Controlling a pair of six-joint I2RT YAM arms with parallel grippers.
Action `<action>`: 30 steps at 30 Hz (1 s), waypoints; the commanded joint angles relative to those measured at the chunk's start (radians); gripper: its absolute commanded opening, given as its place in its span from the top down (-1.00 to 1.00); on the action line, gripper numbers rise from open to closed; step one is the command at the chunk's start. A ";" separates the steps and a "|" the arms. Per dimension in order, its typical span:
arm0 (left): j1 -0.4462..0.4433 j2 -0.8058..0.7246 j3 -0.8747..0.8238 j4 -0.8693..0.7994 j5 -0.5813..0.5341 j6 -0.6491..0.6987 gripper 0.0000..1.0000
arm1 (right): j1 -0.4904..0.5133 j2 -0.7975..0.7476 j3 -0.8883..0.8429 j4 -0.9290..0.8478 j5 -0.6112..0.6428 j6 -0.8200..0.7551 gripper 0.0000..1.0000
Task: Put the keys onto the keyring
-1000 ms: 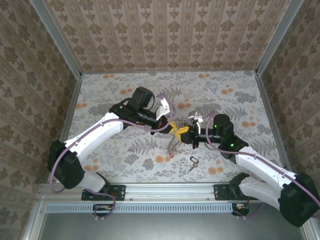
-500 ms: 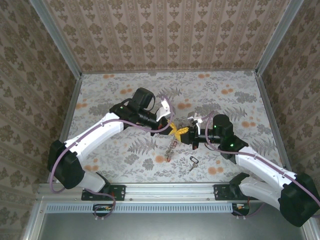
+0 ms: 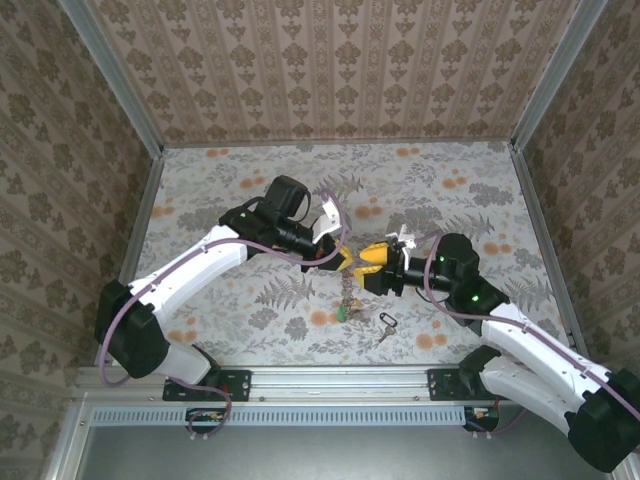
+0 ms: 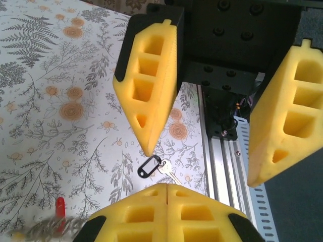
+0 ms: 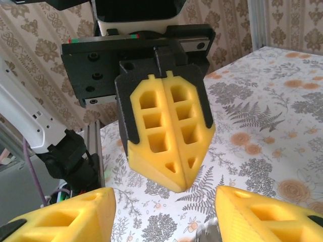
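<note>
Two sets of fingers meet nose to nose above the tabletop [image 3: 220, 190]. My left fingers [image 3: 341, 259] are pressed together, pinching the top of the keyring [image 3: 347, 290], which dangles with a green-tagged key [image 3: 342, 313] at its bottom. My right fingers [image 3: 372, 260] stand spread just beside them. One black-tagged key [image 3: 385, 322] lies on the tabletop nearby.

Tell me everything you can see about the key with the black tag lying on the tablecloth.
The black-tagged key is small: a glossy black oval plastic tag with a pale window, linked to a silver metal blade. It lies flat on the floral tablecloth, blade pointing toward the nearby aluminium rail. Only the cloth touches it.
</note>
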State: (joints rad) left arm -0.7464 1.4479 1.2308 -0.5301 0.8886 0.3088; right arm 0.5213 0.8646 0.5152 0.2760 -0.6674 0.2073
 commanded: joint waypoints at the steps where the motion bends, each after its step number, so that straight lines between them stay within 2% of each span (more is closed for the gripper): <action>1: -0.007 -0.033 0.022 -0.001 0.040 0.026 1.00 | -0.008 -0.013 -0.006 -0.031 0.035 -0.017 -0.10; 3: -0.007 -0.035 0.019 -0.003 0.019 0.026 1.00 | -0.011 -0.013 -0.007 -0.037 0.051 -0.017 -0.08; 5: 0.000 -0.034 0.008 0.005 -0.059 0.003 1.00 | -0.020 -0.022 -0.019 -0.043 0.096 -0.009 -0.09; 10: 0.085 -0.025 -0.059 0.064 -0.195 -0.153 1.00 | -0.060 -0.017 -0.069 -0.052 0.205 0.053 -0.26; 13: 0.101 0.006 -0.065 0.012 -0.257 -0.187 0.74 | -0.090 0.013 -0.076 -0.119 0.285 0.069 -0.40; 16: 0.094 0.049 -0.061 -0.076 -0.397 -0.217 0.43 | -0.117 0.052 -0.085 -0.125 0.309 0.094 -0.52; 20: 0.058 0.107 -0.056 -0.183 -0.555 -0.249 0.29 | -0.123 0.128 -0.063 -0.110 0.343 0.099 -0.67; 25: -0.022 0.125 -0.097 -0.221 -0.559 -0.275 0.22 | -0.123 0.172 -0.089 -0.047 0.346 0.122 -0.76; 30: -0.040 0.132 -0.160 -0.212 -0.554 -0.346 0.22 | -0.127 0.182 -0.147 0.000 0.391 0.141 -0.81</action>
State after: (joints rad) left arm -0.7883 1.5742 1.0966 -0.7067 0.3622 0.0254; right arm 0.4007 1.0374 0.3981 0.2276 -0.3195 0.3222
